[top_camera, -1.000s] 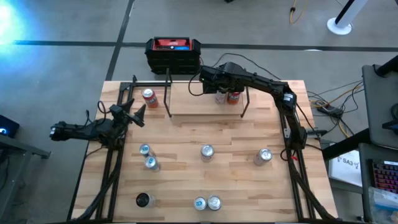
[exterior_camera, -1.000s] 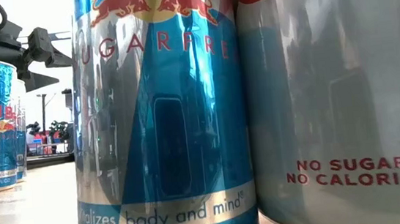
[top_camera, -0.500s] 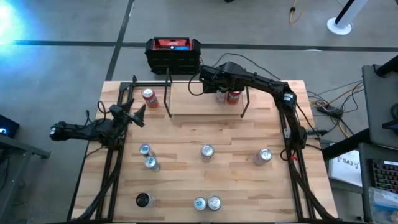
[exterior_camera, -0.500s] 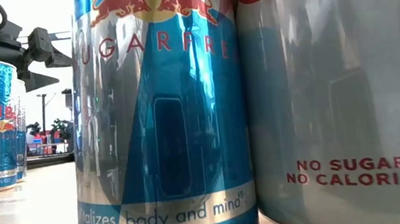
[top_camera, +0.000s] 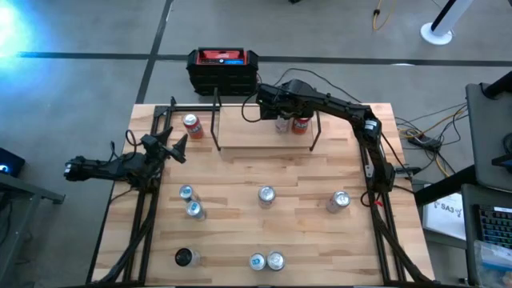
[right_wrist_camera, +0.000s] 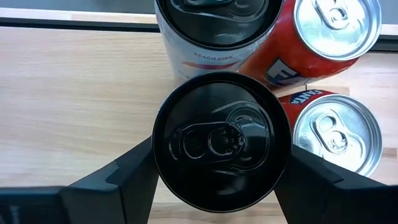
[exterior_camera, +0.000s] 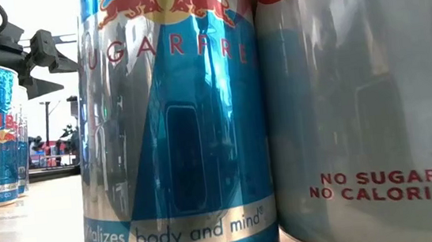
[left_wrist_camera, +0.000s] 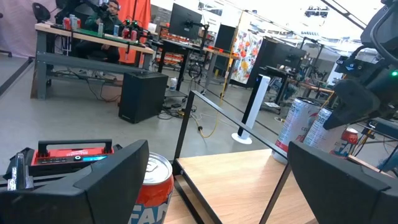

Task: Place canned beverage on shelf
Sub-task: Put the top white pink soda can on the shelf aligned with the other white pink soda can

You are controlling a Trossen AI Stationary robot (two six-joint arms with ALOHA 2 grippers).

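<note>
The shelf (top_camera: 264, 132), a light wood board with thin black posts, stands at the table's far middle. My right gripper (top_camera: 282, 118) reaches over it and is shut on a black-topped can (right_wrist_camera: 222, 140). Beside that can stand another black-topped white can (right_wrist_camera: 217, 25) and two red cans (right_wrist_camera: 333, 31) (right_wrist_camera: 336, 134). My left gripper (top_camera: 174, 148) is open and empty at the table's left, pointing toward a red can (top_camera: 191, 124) by the shelf's left posts; that can also shows in the left wrist view (left_wrist_camera: 152, 186). My right gripper pinches the black-topped can between its two fingers, one on each side of the can's wall just below the rim (right_wrist_camera: 155, 163). The fingers (right_wrist_camera: 134, 171) come from above, pointing down. The can stands upright; whether its base rests on the board is hidden by the can itself.
A black box with a red top (top_camera: 222, 68) stands beyond the far edge. Several silver and blue cans stand on the near half of the table (top_camera: 266, 194) (top_camera: 340, 200) (top_camera: 190, 202) (top_camera: 266, 261); two of them fill the low view (exterior_camera: 173, 125) (exterior_camera: 366, 106).
</note>
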